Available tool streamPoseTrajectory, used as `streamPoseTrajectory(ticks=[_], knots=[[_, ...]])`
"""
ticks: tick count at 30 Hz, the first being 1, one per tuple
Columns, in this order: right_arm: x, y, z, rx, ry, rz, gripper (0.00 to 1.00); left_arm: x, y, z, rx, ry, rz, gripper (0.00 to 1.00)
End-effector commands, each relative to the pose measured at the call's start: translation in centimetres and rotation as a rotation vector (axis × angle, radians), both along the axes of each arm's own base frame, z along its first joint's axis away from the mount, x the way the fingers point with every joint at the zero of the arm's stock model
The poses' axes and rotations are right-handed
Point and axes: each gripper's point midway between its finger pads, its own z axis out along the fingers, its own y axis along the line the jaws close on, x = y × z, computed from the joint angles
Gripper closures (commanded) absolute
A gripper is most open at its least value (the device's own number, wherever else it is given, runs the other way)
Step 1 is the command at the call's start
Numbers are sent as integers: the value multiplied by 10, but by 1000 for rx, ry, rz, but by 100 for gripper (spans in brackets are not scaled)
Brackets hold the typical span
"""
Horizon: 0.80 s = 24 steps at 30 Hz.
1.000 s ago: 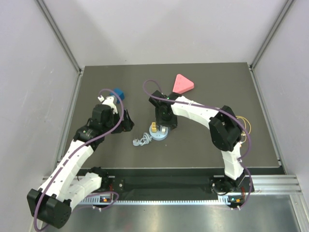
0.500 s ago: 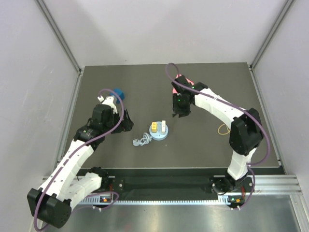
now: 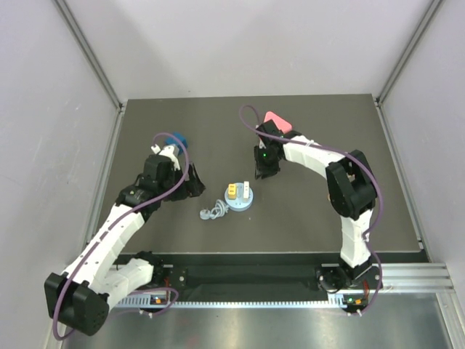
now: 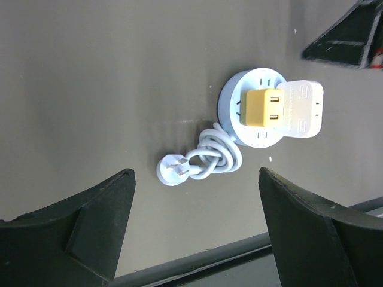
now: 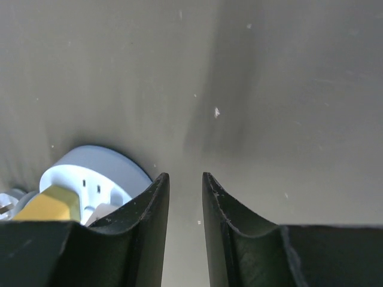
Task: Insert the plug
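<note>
Black fingers first: the right end effector (image 5: 184,177) has them almost together, a thin strip of desk (image 3: 290,218) showing between, and nothing in that gap, so it holds nothing. It hangs just off the far side of the socket (image 5: 90,174), touching neither it nor the plugs.

The socket sits about mid-desk, a little toward the near edge. On it are the yellow plug (image 4: 263,107) and the white plug (image 4: 302,107), side by side with a small gap between them. Both look pushed home from here, though I can't see the pins. The cord (image 4: 218,149) is coiled against the socket's left side, its own end lying loose on the desk.

On the left-edge side, the left end effector (image 3: 192,182) has its fingers spread wide and empty, near the socket but off it.

My read is that this is the pull-away and check. Done well, the right one goes straight up and away from the white plug, with no sideways brush that could rock it loose. If the plug sits proud, a square press on its top would seat it, with the left one bracing the socket, which looks light enough to slide. Stay off that cord.
</note>
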Motion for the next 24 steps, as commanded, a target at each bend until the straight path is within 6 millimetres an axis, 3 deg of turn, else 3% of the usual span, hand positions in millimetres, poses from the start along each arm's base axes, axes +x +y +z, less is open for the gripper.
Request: streamPoseTrajectory(ticks=[1, 6, 11, 14, 19, 23, 24], knots=[[13, 21, -3, 106, -60, 52, 72, 17, -13, 30, -81, -61, 7, 12], [-4, 37, -15, 178, -40, 93, 73, 31, -19, 32, -88, -20, 29, 13], [-34, 52, -18, 205, -25, 137, 75, 41, -35, 37, -139, 11, -5, 16], [-61, 64, -19, 216, 3, 155, 76, 43, -36, 40, -131, 4, -20, 16], [-94, 47, -25, 168, 37, 83, 76, 42, -34, 43, -99, -9, -51, 16], [-96, 28, -6, 141, -24, 76, 75, 29, -39, 47, -70, -38, -190, 16], [-97, 23, 7, 145, -45, 75, 75, 29, -38, 46, -59, -37, -195, 16]])
